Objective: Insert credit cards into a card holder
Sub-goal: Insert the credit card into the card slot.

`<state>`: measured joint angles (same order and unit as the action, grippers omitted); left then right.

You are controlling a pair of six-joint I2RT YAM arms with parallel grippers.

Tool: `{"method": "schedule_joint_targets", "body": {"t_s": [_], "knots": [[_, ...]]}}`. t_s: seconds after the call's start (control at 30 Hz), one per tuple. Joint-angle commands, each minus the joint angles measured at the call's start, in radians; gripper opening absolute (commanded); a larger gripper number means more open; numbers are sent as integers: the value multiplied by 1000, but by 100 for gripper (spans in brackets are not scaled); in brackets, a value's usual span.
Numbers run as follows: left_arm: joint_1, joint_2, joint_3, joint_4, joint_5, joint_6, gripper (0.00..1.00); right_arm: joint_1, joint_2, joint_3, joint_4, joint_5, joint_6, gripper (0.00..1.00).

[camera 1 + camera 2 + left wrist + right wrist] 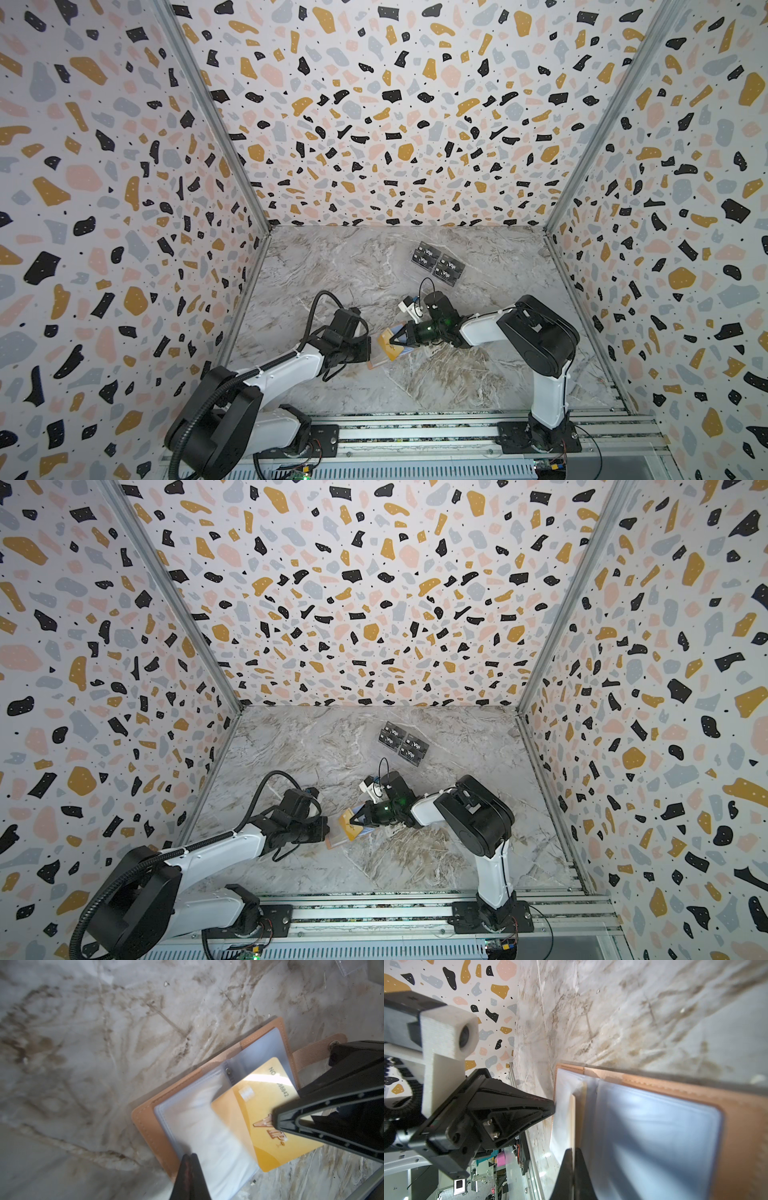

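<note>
Nearest, the two arms rise from a rail at the front edge of the desk point(457, 382) and bend inward toward its middle, where the card holder point(375, 362) point(332, 843) lies open and flat on the marble top, between the two wrists. The left fingers point(187, 1174) are pressed together on the free edge of one pale clear sleeve point(199, 1126), pinching it and lifting it off the peach cover point(145, 1126); the right wrist view shows their black tip point(529, 1103) meeting that sleeve at the holder's edge. The right fingers point(564, 1169) are closed on a gold credit card point(266, 1105) point(388, 347), its thin edge point(573, 1118) clamped between them. The card lies slanted over the holder's inner sleeves, one corner hanging past the cover onto the desk. Its leading part appears to sit under the raised sleeve, though the hazy plastic makes that hard to confirm. The holder's snap strap point(320, 1044) sticks out on the right fingers' side. Farther back, well apart from the arms, black Vip cards point(438, 264) point(403, 744) sit in two short rows.
</note>
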<state>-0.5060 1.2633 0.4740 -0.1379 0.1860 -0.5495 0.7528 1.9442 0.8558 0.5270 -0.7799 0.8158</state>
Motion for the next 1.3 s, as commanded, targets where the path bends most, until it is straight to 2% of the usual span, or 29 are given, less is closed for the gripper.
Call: {"method": "schedule_joint_targets", "body": {"t_s": [0.0, 0.47, 1.07, 1.27], "knots": [[-3, 26, 17, -40, -5, 28, 0, 5, -7, 13, -21, -27, -27, 0], [-3, 53, 41, -40, -11, 34, 0, 2, 23, 11, 26, -39, -16, 0], [-3, 59, 63, -71, -10, 45, 0, -12, 41, -44, 167, 1, 96, 0], [-3, 55, 59, -76, -9, 48, 0, -12, 73, -47, 238, -21, 144, 0]]}}
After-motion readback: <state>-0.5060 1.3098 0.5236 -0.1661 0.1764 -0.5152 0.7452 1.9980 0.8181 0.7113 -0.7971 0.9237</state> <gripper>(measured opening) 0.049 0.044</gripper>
